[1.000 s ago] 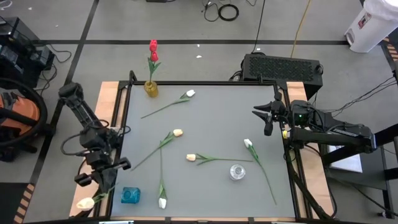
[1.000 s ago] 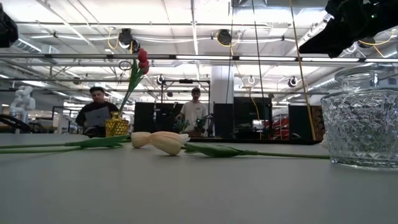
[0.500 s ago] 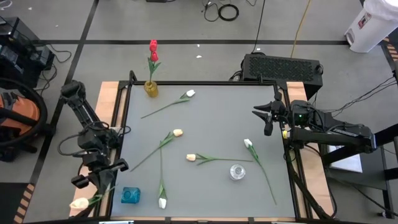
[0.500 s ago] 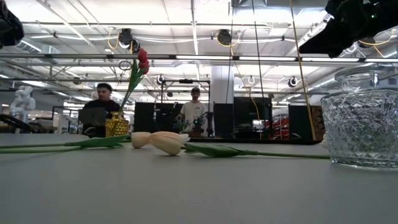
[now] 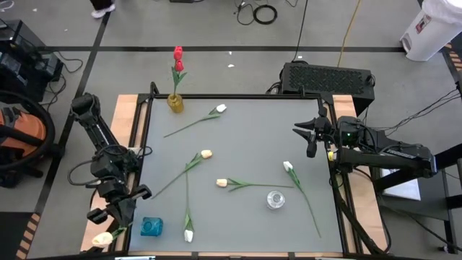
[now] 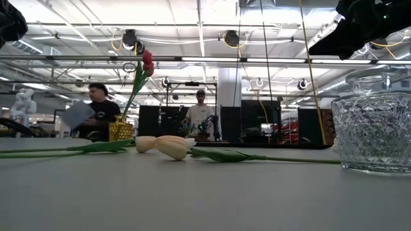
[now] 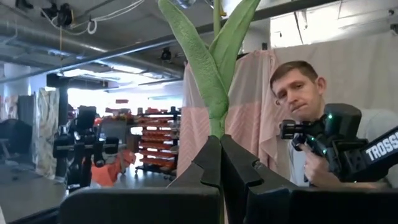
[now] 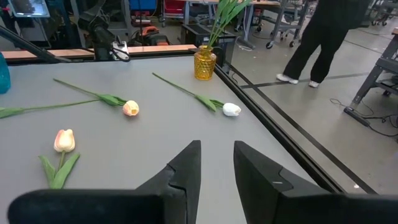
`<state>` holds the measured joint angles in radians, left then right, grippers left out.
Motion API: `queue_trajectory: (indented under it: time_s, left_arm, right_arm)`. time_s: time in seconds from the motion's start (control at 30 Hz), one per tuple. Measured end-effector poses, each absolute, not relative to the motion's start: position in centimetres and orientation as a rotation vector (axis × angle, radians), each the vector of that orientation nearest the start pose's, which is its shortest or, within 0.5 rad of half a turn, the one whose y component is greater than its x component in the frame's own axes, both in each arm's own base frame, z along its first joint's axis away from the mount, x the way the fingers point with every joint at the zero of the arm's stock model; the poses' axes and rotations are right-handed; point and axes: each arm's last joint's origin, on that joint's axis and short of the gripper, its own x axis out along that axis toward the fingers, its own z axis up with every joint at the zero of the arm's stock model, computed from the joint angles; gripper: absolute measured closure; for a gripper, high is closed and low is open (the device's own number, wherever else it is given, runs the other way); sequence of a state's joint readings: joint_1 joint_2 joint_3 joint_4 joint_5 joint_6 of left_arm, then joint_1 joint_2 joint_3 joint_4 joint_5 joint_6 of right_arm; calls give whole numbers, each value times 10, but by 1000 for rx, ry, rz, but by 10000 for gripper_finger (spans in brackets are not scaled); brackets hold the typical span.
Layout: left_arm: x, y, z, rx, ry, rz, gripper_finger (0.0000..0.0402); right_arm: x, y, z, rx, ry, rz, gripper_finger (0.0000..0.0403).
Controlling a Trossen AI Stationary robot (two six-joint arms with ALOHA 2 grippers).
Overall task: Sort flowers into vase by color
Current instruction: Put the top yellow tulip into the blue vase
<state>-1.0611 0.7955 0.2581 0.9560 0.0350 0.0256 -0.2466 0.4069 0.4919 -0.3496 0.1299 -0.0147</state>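
My left gripper point(image 5: 114, 217) is at the table's near left corner, beside the blue vase point(image 5: 151, 227), and is shut on a cream tulip point(image 5: 102, 238). My right gripper point(image 5: 307, 137) hangs open over the table's right edge and holds nothing. A yellow vase point(image 5: 175, 102) at the far left edge holds red tulips point(image 5: 177, 54). A clear glass vase point(image 5: 275, 199) stands near the middle right. Several white and cream tulips lie flat on the table, among them a white one point(image 5: 220, 109), a cream one point(image 5: 206, 154) and another cream one point(image 5: 221, 183). My left gripper pinches the tulip's green stem point(image 7: 216, 129) between its two fingers, just below the leaves point(image 7: 208, 68). The leaves and head stick out past the fingertips toward the near left corner. The tulip is lifted clear of the table. The gripper hides the rest of the stem.
More white tulips lie at the right point(image 5: 288, 167) and at the near edge point(image 5: 188, 235). A black box point(image 5: 328, 76) sits behind the far right corner. People stand in the room beyond the table point(image 6: 96, 115). A person point(image 7: 305, 106) shows behind the right arm.
My left gripper has turned a little at the near left corner, still shut on the cream tulip. The tulip's head swung slightly toward the right and front. A person in the room behind has moved.
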Motion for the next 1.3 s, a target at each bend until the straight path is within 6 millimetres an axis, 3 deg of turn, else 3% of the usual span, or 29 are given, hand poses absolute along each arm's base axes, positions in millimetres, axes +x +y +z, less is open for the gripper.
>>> queue_trajectory:
  time_s: [1.3]
  left_arm:
    - [85,-165,246,-239,-406,-1066,402]
  right_arm:
    - [105,-30,263,1,269,-373,316]
